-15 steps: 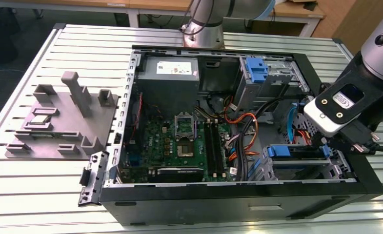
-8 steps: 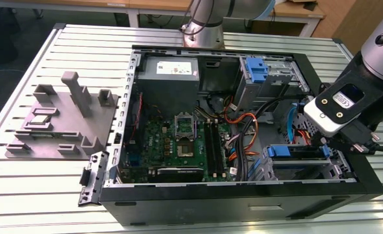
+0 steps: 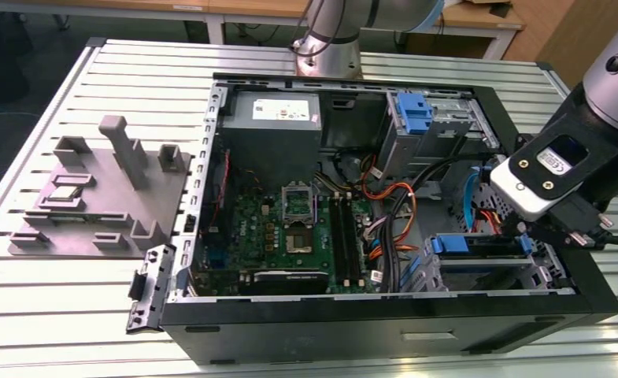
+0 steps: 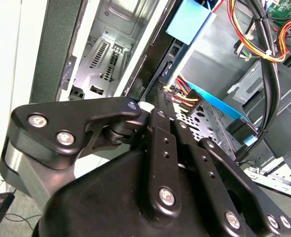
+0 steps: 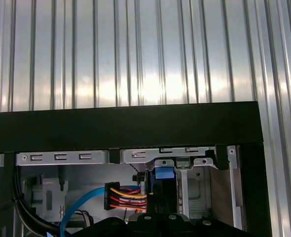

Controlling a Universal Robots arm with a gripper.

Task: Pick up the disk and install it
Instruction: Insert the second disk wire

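The disk [image 3: 479, 246] stands on edge in the drive cage at the front corner of the open black computer case [image 3: 393, 315], on the exterior view's right. Its blue carrier shows at both ends and its label is hidden. My gripper [image 3: 527, 230] reaches down inside the case wall, right at the disk's end nearest that wall. In the second wrist view my gripper [image 4: 148, 111] points at a perforated metal face with a blue edge [image 4: 204, 116]. The first wrist view shows a blue tab [image 5: 163, 174] beside a plug with coloured wires [image 5: 121, 195].
A bundle of orange and black cables [image 3: 393, 224] crosses beside the cage. The motherboard [image 3: 287, 228], the grey power supply [image 3: 277, 114] and a narrow blue bracket [image 3: 414, 110] fill the case. A grey fixture block [image 3: 98, 197] stands on the slatted metal table [image 3: 67, 299].
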